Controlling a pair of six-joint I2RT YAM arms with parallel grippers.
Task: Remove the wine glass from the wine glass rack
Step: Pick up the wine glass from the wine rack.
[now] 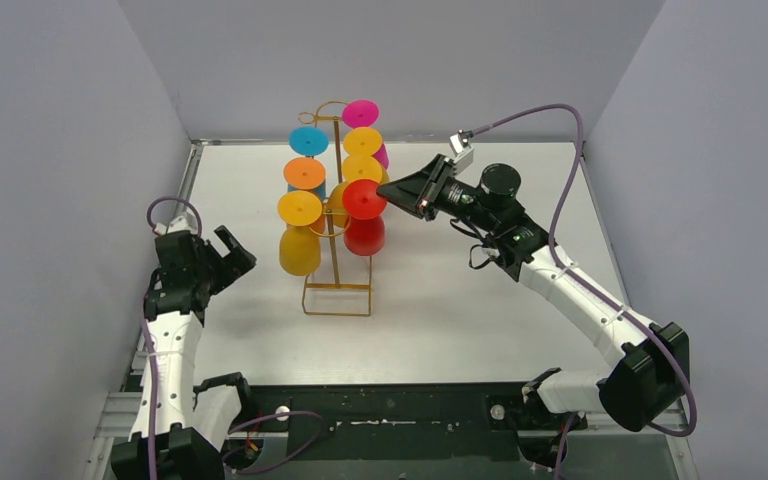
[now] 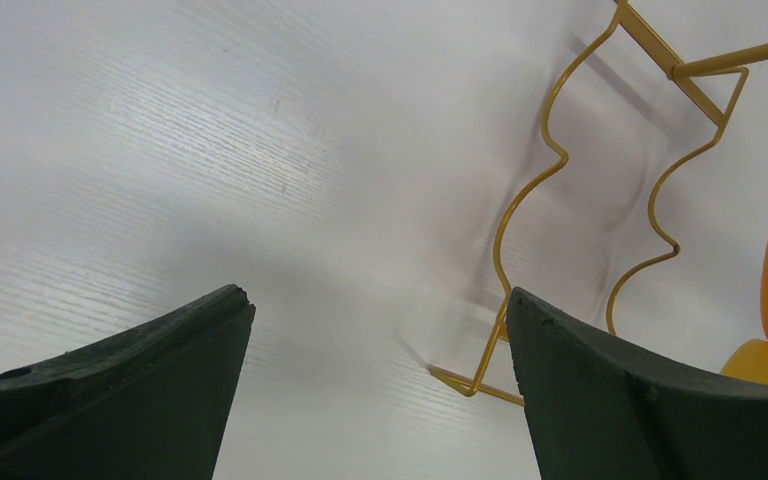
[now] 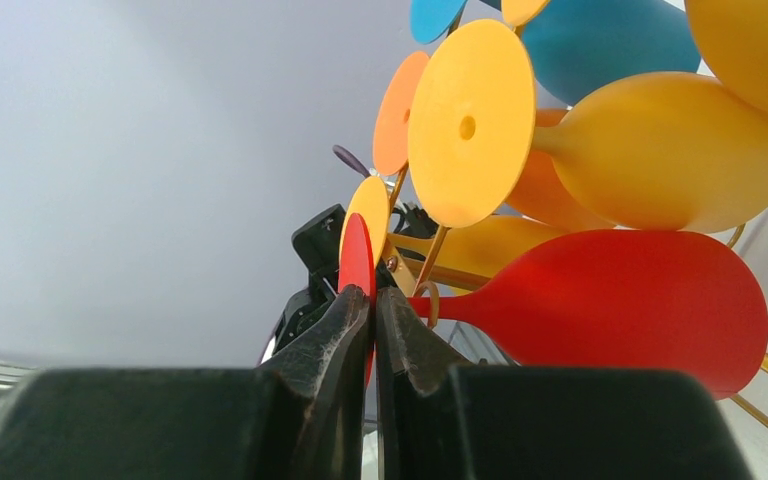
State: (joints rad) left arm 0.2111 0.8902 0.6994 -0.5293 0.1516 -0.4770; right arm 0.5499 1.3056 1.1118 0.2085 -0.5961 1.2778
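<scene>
While the left fingers (image 1: 243,264) stand wide apart above the desk (image 1: 460,290), the right fingers (image 1: 392,187) are clamped on the foot of the red wine glass (image 1: 365,232), hanging bowl-down on the wine glass rack (image 1: 336,265) mid-desk.

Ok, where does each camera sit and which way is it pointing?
Top external: above and behind both arms, looking down on them, table and wine glass rack.
Left wrist: on the left arm, facing table and rack base; open left gripper frames it.
Right wrist: on the right arm, facing hung glasses; right gripper pinches the foot of the red wine glass.
Shared: all three see the rack.
</scene>
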